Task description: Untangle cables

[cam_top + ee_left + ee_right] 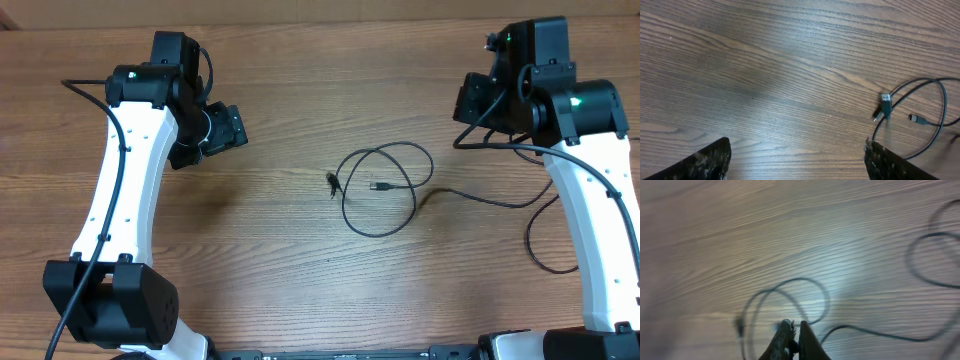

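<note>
The left gripper hangs over bare table with its fingers spread wide and nothing between them. The cable lies ahead of the right-hand finger and off to that side, clear of both tips. It makes one loose loop on the wood, with a silver-tipped plug at the edge nearest that finger and a smaller plug inside the loop. As I judge it, the step in hand is reaching for an end. The neatest way is to settle the open fingers astride the silver-tipped plug, close just behind it, and draw it outward so the loop opens rather than tightens. A grab at the middle of the loop would likely drag both strands together. Beyond the loop a thin strand trails away toward the right arm. The right gripper has its fingers pressed together on nothing, and the loop shows blurred just beyond the tips. Nothing blocks the left reach, but the right arm's thicker cord lies near that trailing strand and should not be snagged.
</note>
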